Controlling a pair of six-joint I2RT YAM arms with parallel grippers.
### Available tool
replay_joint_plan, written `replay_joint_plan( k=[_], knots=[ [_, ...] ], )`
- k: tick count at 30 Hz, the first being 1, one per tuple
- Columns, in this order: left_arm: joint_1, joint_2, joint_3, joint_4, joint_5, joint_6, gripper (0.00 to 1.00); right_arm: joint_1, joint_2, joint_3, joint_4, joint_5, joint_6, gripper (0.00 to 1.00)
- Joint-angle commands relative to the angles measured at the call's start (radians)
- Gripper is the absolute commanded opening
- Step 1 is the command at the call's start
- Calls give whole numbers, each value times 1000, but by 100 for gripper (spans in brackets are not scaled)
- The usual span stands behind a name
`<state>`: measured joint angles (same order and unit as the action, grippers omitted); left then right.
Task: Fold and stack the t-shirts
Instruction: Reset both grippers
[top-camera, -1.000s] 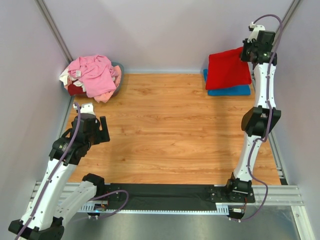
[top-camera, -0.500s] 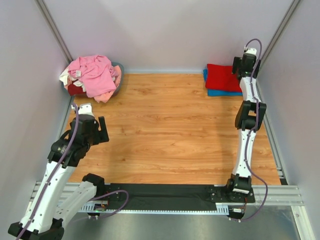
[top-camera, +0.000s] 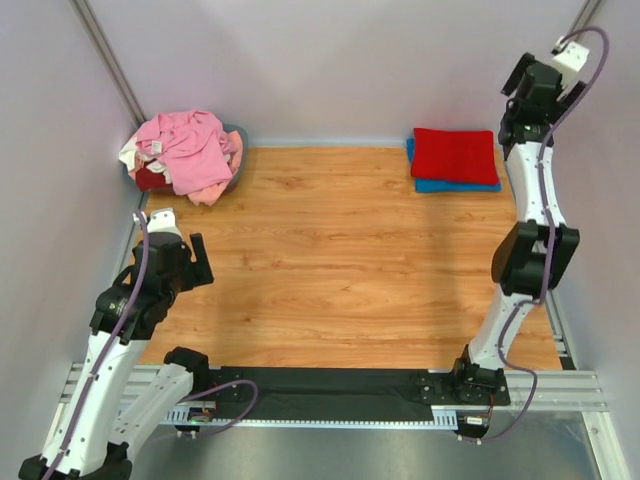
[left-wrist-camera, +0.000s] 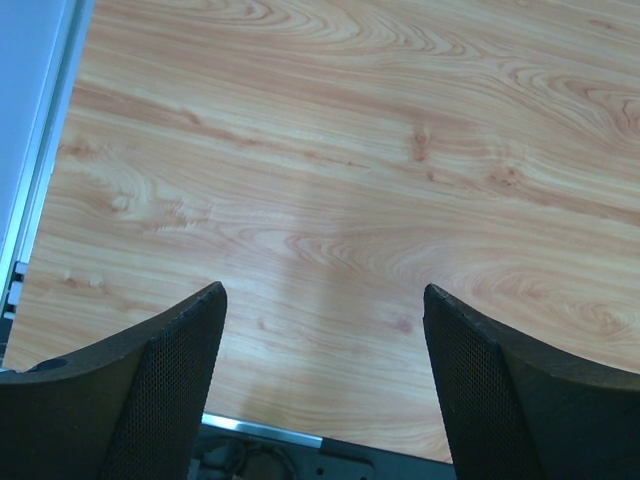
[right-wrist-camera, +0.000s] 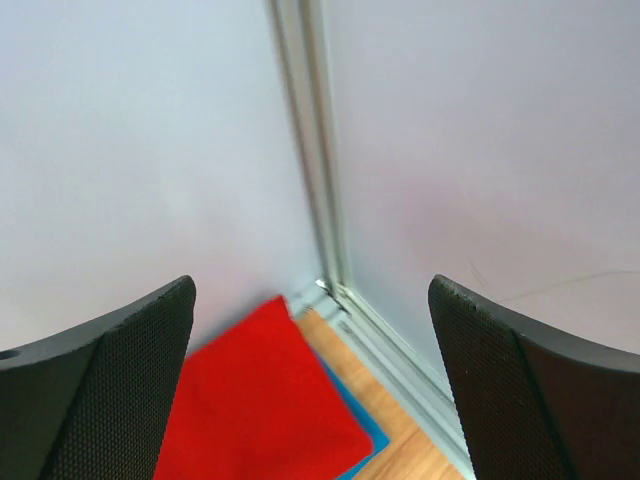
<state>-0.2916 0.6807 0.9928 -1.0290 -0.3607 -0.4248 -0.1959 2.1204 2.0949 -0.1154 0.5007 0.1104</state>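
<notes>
At the far right corner of the wood-grain table top, the folded bright red cloth t-shirt lies on the folded blue cloth t-shirt. The right gripper hangs above them, jaws spread wide and empty. The left gripper hovers well above the wood, jaws apart too, holding nothing.

Trouble ahead? That crumpled heap of light pink and cream cloth shirts, far left. It's tangled, so one pull may drag several out. How many are in there, I can't tell. What looks like a grey tub beneath is mostly buried, and the blue shirt shows only an edge.
</notes>
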Motion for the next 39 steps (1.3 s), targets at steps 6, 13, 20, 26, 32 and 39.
replay_joint_plan(
  k=[6,13,20,26,32,39],
  knots=[
    [19,-35,0,6,2,-5,86,127,-726,-598,-15,-285,337,100],
    [20,-78,-6,17,6,0,88,348,-1179,-1227,16,-568,496,100],
    [20,-83,-6,18,11,3,88,662,-1343,-1391,-230,-449,491,100],
    [20,-105,-9,32,54,24,88,855,-1438,-1510,-257,-387,586,100],
    [20,-118,-14,41,55,26,90,1024,-1377,-1510,-279,-285,627,100],
    [20,-116,-16,46,65,31,89,1121,-1278,-1596,-141,-182,644,100]
  ],
)
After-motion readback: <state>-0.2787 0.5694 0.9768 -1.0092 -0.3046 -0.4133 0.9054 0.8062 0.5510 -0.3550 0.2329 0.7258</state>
